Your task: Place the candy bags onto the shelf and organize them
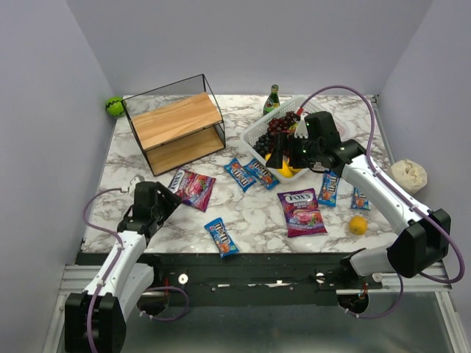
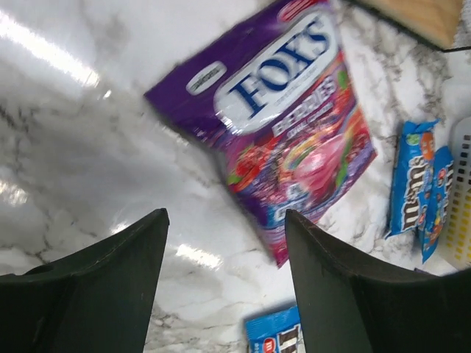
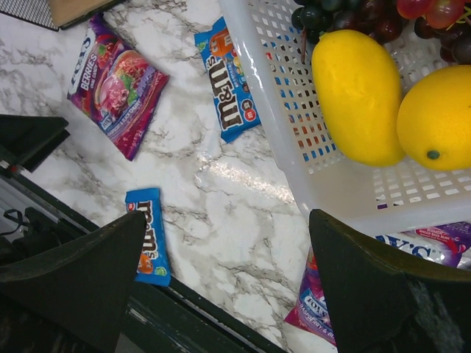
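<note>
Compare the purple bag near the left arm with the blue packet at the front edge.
The purple bag is bigger and wider than the narrow blue packet. The bag bears a white logo, the packet brown letters. Both lie flat on the table, off the shelf.

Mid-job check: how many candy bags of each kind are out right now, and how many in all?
Purple Fox's bags: 2
Blue M&M's packets: 5
Total: 7, all lying on the table, none on the shelf yet.
</note>
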You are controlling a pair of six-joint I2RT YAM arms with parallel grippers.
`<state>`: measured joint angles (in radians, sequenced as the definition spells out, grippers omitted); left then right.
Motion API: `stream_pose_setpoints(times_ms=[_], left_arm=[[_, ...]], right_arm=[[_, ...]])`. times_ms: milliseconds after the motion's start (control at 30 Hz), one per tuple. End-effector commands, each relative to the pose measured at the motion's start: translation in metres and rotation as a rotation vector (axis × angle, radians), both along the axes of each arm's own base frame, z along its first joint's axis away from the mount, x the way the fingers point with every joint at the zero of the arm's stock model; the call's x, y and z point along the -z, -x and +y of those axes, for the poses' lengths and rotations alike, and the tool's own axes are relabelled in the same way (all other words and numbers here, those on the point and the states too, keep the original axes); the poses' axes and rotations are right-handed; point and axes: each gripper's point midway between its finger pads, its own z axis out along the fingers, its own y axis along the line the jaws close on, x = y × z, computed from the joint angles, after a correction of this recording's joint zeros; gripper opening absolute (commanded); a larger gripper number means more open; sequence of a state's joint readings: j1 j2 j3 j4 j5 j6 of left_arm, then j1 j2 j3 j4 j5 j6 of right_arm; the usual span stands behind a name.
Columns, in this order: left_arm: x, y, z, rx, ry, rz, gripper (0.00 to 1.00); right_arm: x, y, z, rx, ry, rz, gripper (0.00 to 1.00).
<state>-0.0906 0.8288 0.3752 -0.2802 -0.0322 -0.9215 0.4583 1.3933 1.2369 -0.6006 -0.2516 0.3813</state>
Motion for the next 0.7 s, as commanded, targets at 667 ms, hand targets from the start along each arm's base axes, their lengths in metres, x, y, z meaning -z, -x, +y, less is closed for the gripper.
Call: stream_pose_setpoints(times_ms=[667], left_arm=[[0.047,-0.023,-0.004,-0.172,0.206,-0.13,0.69]], right_arm=[[0.007,0.0,-0.006,0.019,0.033,0.025,1.0]])
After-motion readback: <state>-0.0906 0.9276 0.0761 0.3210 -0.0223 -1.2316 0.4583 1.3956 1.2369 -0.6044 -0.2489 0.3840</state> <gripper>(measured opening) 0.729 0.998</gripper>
